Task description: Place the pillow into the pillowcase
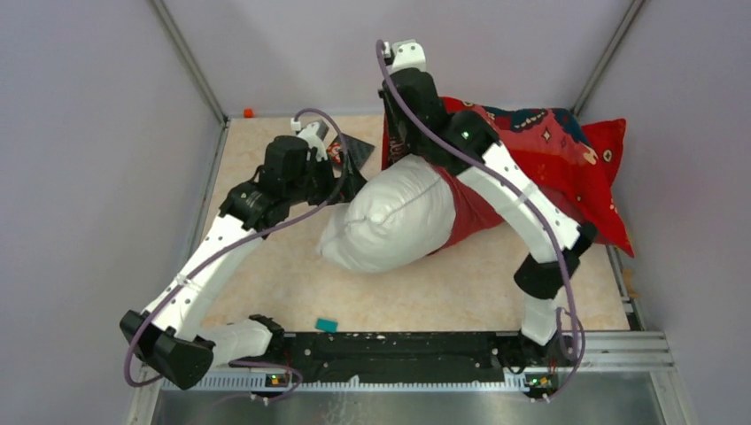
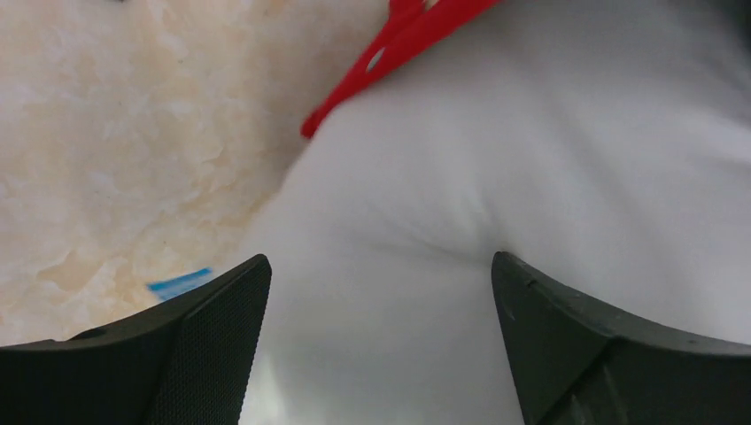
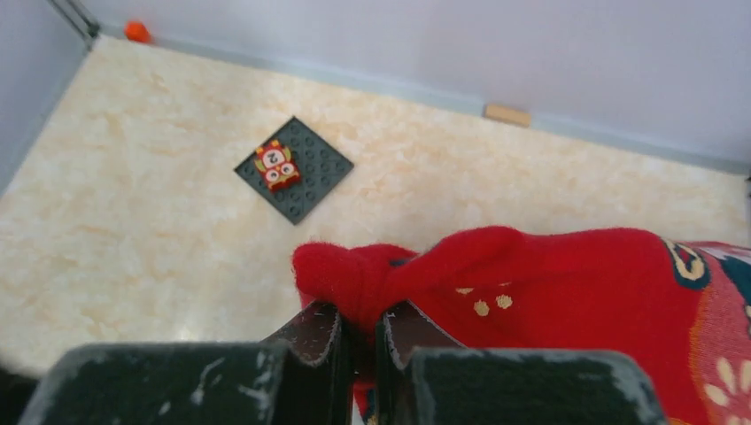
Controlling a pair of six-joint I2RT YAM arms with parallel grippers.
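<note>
Our left gripper [image 2: 379, 266] stands wide open just above the plump white fabric pillow [image 2: 531, 159], with bare beige marbled tabletop [image 2: 115, 150] beside it. Our right gripper [image 3: 359, 317] clamps the bunched edge of the bright red printed fabric pillowcase [image 3: 549, 274], with open tabletop ahead.

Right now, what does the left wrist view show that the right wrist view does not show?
Only left wrist: the white pillow close below the open left gripper, and a small blue piece on the table.
Only right wrist: the right gripper shut on a bunched red edge of the pillowcase, a dark grey studded plate with a small red toy on it, and an orange object in the far corner.
Both: the beige table and red pillowcase fabric.
</note>
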